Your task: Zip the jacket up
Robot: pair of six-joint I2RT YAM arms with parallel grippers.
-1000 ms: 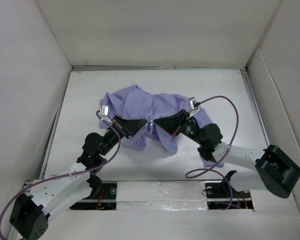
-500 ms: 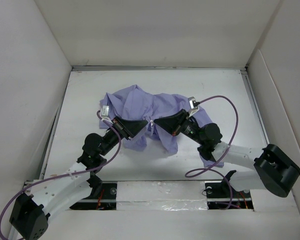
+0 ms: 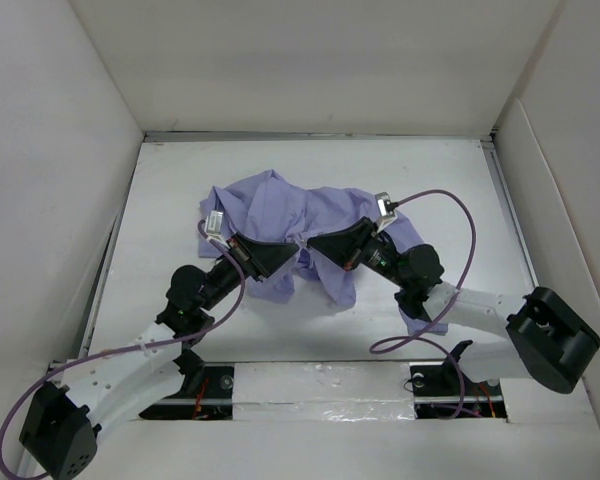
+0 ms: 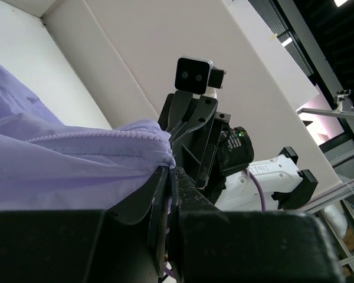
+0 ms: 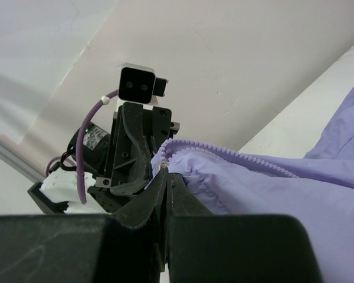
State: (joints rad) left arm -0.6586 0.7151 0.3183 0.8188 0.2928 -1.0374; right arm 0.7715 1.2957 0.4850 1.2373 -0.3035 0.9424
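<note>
Both jaws are clamped on the jacket (image 3: 275, 205) — the left gripper (image 4: 171, 172) pinches one zipper edge (image 4: 100, 135) and the right gripper (image 5: 165, 172) the metal pull tab, tip to tip. The rest of the cloth bunches beyond them. The step looks like mating the zipper ends — next comes fine alignment before any pull.

You have a thin, soft lavender-purple fabric jacket (image 3: 270, 210) in front of you, plain all over, with zipper teeth (image 4: 94, 134) in the same lavender. The flat tabletop (image 3: 170, 190) is plain white, and so are the smooth enclosure walls (image 3: 60, 150). Your left gripper (image 3: 296, 243) and right gripper (image 3: 313, 244) are matte black, while the long arm links (image 3: 485, 310) are white. The thin round cable (image 3: 458, 210) is purple, and a tiny indicator light (image 4: 241, 135) glows green.
</note>
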